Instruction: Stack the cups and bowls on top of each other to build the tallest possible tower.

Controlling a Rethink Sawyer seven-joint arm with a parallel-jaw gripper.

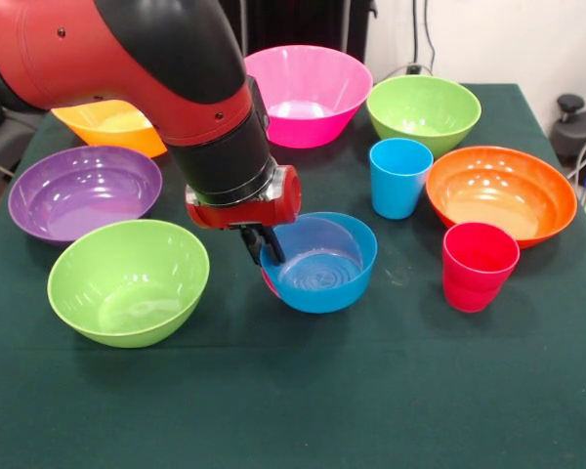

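Close by, tool at blue bowl rim, blue cup behind, red cup right

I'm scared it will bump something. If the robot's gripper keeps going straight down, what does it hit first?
Probably the blue bowl. The gripper points down at that bowl's left rim, so it would likely meet the rim first, though depth is hard to judge from one view.

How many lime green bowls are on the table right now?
2. One green bowl sits at the near left, in front of the purple bowl. The other green bowl is at the far right, beside the pink bowl. The arm may hide more.
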